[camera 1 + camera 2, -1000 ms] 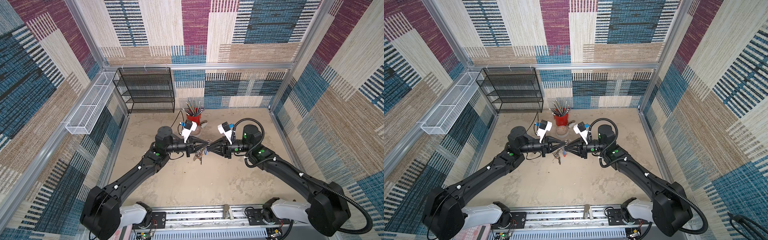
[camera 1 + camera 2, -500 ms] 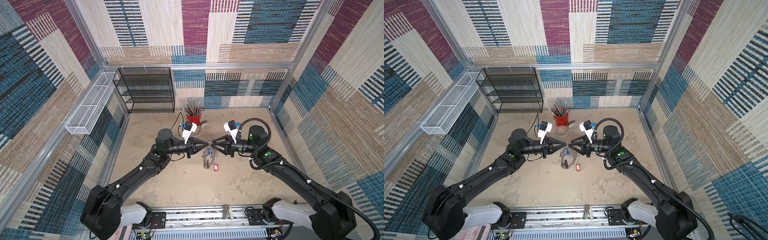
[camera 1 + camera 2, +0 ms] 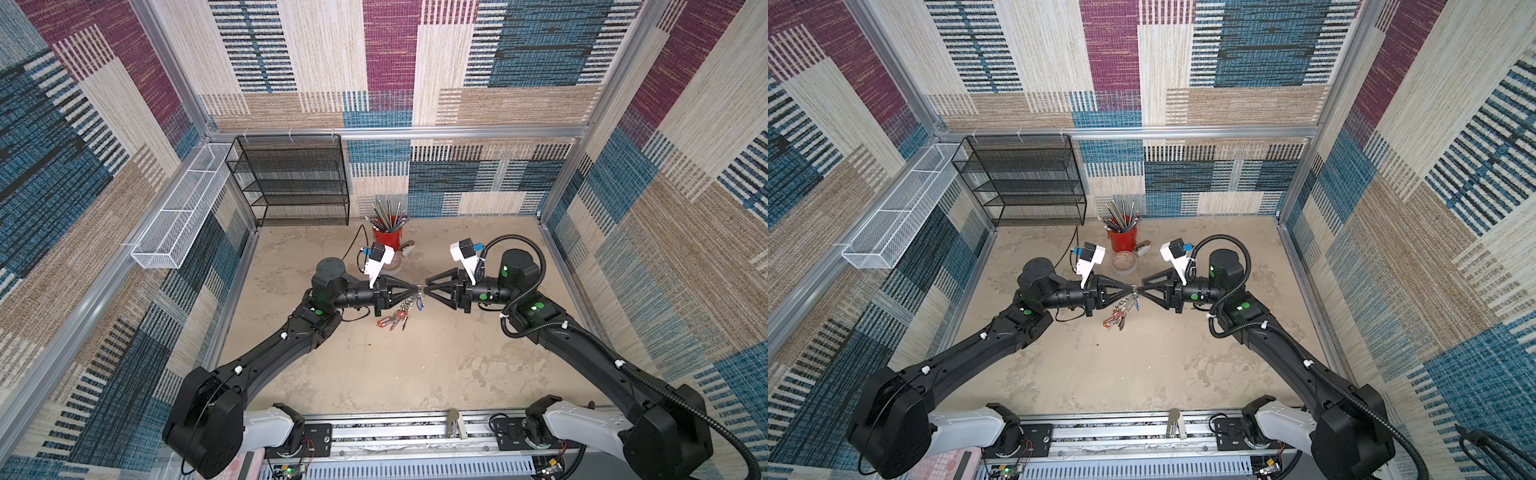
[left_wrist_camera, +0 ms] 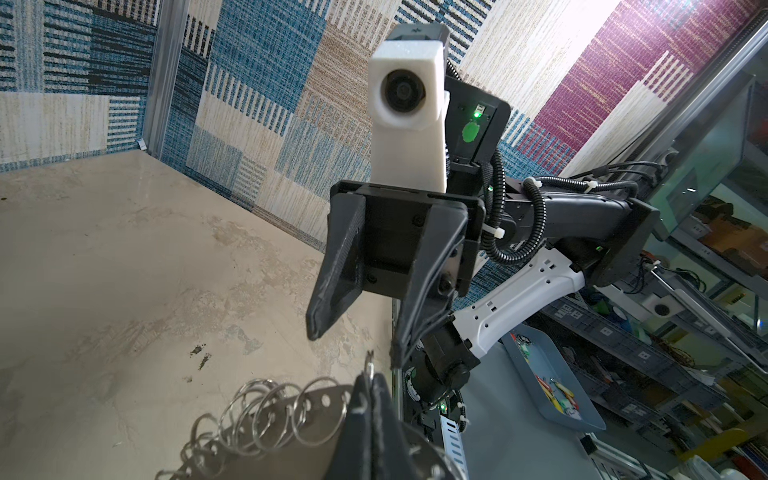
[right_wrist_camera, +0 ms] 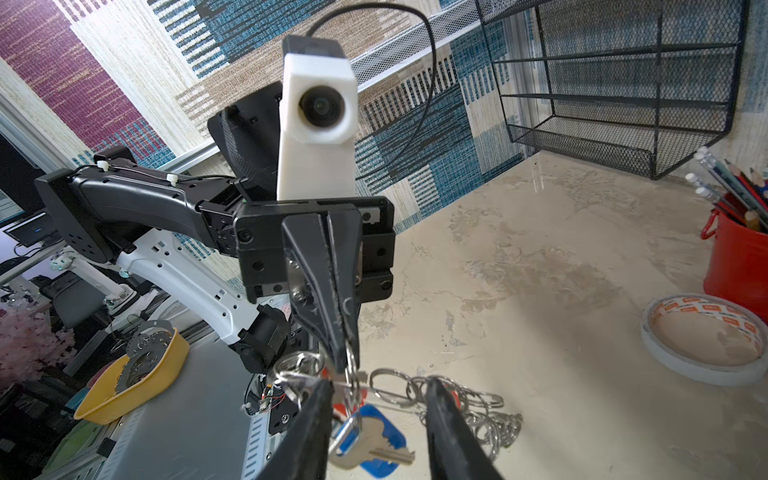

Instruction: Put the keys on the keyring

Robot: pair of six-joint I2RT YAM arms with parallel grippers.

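The left gripper (image 3: 417, 287) pinches the keyring (image 4: 316, 409) tight and holds it up over the middle of the table (image 3: 415, 365). The right gripper (image 3: 428, 287) faces it, spread apart. A blue key (image 5: 374, 444) dangles between its 2 fingers (image 5: 444, 419). A red tag (image 3: 388, 321) hangs lower.

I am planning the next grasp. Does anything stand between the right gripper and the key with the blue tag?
Nothing visible does. In the right wrist view the blue-tagged key hangs in the gap between the open fingers of the right gripper, near the tip of the left gripper, which is shut on the keyring.
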